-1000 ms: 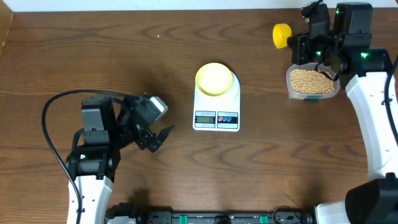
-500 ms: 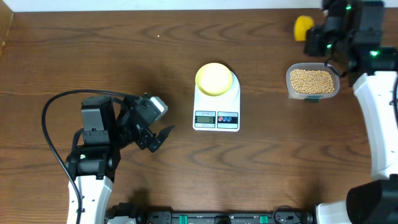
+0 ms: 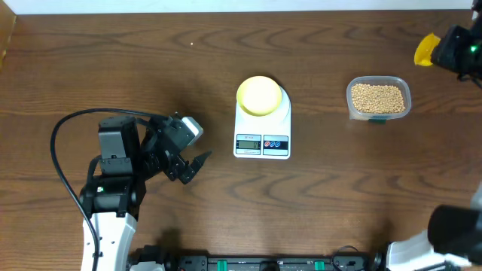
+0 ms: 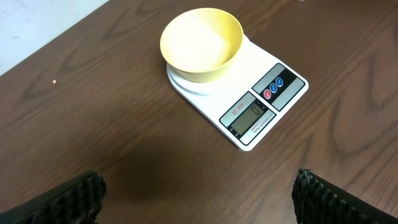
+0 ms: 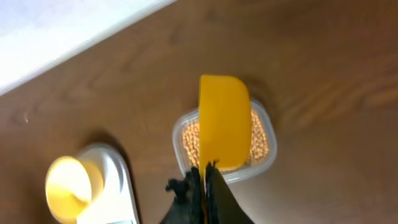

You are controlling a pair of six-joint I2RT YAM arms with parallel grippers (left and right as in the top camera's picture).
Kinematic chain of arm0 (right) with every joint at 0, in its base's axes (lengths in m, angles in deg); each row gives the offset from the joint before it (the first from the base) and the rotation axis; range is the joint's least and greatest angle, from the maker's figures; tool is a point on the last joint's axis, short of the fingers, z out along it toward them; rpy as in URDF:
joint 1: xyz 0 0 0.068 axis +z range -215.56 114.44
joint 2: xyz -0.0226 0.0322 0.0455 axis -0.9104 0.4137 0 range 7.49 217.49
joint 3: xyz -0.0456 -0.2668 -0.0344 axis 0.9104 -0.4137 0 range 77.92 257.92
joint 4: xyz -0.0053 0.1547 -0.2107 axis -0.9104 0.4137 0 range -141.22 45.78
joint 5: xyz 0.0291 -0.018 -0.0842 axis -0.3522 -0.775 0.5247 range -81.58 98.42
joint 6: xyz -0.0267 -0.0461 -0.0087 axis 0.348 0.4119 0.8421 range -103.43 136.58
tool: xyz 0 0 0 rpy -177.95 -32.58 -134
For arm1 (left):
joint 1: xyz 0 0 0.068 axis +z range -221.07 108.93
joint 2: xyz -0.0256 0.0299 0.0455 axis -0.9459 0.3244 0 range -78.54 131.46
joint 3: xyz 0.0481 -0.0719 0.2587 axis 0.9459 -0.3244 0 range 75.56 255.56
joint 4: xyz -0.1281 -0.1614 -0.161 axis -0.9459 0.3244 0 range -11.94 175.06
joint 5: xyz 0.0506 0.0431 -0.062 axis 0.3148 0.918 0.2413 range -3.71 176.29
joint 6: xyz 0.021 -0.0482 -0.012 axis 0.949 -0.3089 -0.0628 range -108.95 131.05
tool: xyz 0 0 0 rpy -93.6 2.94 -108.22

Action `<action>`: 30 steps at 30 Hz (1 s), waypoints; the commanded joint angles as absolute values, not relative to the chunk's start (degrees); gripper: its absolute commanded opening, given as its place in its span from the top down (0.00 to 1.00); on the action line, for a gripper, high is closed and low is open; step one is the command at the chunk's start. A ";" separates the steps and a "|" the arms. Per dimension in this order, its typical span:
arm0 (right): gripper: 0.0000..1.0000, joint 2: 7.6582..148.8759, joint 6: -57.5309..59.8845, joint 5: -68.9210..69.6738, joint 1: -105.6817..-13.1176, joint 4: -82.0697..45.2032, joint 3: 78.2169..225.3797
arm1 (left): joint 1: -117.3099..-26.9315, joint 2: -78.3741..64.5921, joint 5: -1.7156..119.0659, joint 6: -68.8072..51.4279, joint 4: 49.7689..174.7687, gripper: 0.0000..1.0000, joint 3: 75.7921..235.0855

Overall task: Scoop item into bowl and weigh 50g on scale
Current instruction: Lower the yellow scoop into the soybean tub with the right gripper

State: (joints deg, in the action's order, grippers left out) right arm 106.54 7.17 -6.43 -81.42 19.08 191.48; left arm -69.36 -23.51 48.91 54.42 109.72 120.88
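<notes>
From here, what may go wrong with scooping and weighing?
The right end effector grips only the near end of the yellow scoop; it may twist in the beans. Nothing holds the clear tub, so it may slide. The bowl is small; beans may spill beside it onto the scale.

Between the scale and the tub lies a wide strip of bare table, where a gripper can pass. The left gripper, its fingers spread, sits left of the scale, with bare wood between them. The bowl stands on the back part of the scale and is open upward. The tub of beans is open upward too. The scoop, clamped in the right gripper, hangs right of the tub and behind it, apart from it. A cable loop curves beside the left arm.
</notes>
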 commanded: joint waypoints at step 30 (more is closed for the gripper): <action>0.99 122.91 5.94 6.73 -72.24 33.84 204.55 | -69.49 -23.45 48.14 54.77 109.70 0.02 120.77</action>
State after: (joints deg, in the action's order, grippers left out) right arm 122.84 14.53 3.01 -73.20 34.06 203.46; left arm -69.36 -23.51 48.91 54.44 109.72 120.88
